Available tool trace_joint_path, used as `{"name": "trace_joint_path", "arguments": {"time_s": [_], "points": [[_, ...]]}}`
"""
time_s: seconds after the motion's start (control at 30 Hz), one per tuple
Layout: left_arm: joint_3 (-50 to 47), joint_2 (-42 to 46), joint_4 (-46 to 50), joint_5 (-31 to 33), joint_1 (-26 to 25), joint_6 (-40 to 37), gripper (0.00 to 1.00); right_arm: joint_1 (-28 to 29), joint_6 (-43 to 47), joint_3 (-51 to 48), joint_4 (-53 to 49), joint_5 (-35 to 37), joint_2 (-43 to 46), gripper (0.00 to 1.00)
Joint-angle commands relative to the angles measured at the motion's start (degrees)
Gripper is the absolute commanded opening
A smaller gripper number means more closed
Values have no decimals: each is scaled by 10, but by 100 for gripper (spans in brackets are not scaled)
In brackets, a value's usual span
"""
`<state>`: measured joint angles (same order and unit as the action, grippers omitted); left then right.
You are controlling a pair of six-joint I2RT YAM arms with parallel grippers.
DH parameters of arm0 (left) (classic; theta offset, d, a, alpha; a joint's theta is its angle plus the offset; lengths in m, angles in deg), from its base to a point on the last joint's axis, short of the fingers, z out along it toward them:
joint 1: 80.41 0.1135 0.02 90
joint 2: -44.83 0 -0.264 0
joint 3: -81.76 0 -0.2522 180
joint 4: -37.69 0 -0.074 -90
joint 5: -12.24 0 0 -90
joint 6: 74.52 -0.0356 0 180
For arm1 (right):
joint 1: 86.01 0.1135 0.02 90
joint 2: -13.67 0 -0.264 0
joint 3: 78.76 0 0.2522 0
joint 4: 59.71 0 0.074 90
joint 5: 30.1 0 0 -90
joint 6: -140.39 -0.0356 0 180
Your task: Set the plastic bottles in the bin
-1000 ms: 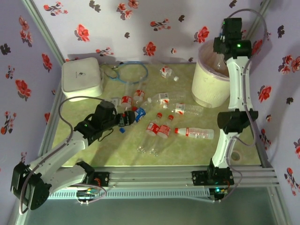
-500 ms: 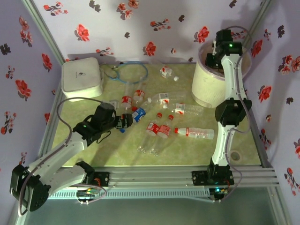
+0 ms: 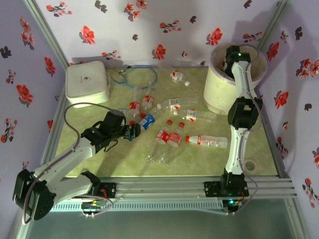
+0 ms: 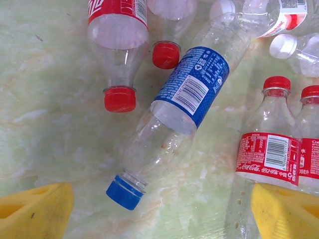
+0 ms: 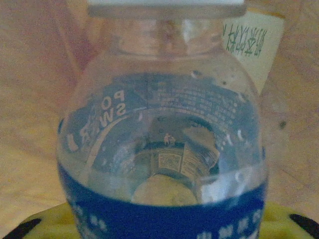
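Observation:
Several clear plastic bottles (image 3: 168, 137) lie across the green tabletop, most with red caps and red-white labels. My left gripper (image 3: 132, 131) hovers open just over a blue-labelled, blue-capped bottle (image 4: 192, 89), its yellow fingers (image 4: 35, 211) either side of the blue cap (image 4: 123, 192) without touching it. Two red-labelled bottles (image 4: 266, 149) lie to its right. My right gripper (image 3: 230, 62) reaches down inside the cream-white bin (image 3: 215, 94) at the back right. In the right wrist view, a clear bottle with a dark blue label (image 5: 162, 149) sits between the yellow pads (image 5: 45, 221), cap end toward the camera.
A flat white square box (image 3: 87, 82) stands at the back left, with a blue cable loop (image 3: 139, 77) beside it. Aluminium rails (image 3: 164, 186) run along the near edge. Flowered walls close in the back and sides.
The right arm has swung down from above the bin's rim, so its gripper and bottle now sit inside the bin. The left gripper has crept slightly toward the blue-labelled bottle and opened a little wider.

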<state>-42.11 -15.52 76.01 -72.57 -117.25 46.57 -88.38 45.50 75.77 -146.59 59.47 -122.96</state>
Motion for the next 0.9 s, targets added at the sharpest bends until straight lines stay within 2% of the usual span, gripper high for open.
{"name": "trace_joint_path", "arguments": {"time_s": [0.0,0.27,0.43,0.57,0.67,0.87], "points": [[-5,16,1,16,3,-11,92,2,-1,-28,16,6,-14,55],[38,-8,23,24,3,-46,94,8,-12,-167,126,14,25,76],[51,-31,16,24,3,-45,100,9,-9,-166,125,14,45,87],[48,-40,15,22,3,-39,100,9,-3,-176,123,24,85,94],[46,-39,14,22,3,-38,100,9,-2,-179,119,31,121,99],[43,-28,-2,18,0,-42,100,9,-13,-194,124,53,209,99]]}}
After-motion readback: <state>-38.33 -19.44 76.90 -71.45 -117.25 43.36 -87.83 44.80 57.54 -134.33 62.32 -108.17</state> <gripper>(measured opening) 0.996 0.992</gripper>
